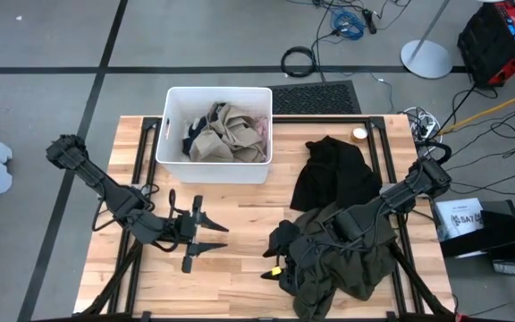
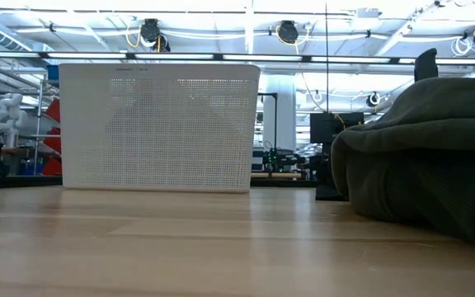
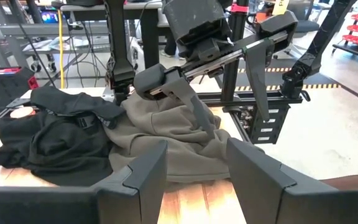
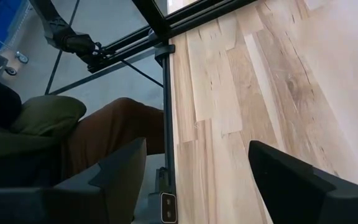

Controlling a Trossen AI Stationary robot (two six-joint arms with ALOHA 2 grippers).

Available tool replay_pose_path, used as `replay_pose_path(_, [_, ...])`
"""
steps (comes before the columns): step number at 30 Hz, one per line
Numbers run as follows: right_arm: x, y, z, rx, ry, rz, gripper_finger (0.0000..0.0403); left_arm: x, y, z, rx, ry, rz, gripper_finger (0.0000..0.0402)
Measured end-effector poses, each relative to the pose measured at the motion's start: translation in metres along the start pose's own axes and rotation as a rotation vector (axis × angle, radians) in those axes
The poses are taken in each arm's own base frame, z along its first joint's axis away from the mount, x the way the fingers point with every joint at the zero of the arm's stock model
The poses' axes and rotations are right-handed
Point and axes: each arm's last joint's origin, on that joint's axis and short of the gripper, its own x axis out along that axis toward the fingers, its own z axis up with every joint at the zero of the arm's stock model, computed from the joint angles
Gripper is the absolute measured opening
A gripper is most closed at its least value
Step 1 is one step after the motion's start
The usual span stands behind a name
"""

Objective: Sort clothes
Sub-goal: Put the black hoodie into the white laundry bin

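Left gripper jaws open over bare wooden surface, right gripper jaws open beside crumpled dark olive green garment, black garment behind

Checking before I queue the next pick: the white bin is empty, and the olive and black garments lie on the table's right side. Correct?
Not quite. The white bin is not empty: the high view shows tan khaki fabric bundled inside with other clothes. The rest stands: the olive garment and the black garment lie on the table's right side.
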Motion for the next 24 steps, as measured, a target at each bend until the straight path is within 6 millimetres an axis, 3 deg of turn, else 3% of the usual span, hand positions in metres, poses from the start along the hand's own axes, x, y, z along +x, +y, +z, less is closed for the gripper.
replay_pose_path(24, [0.0000, 0.0000, 0.0000, 0.000, 0.000, 0.000, 0.0270, -0.0005, -0.0008, -0.0021, -0.011, 0.018, -0.002, 0.0173])
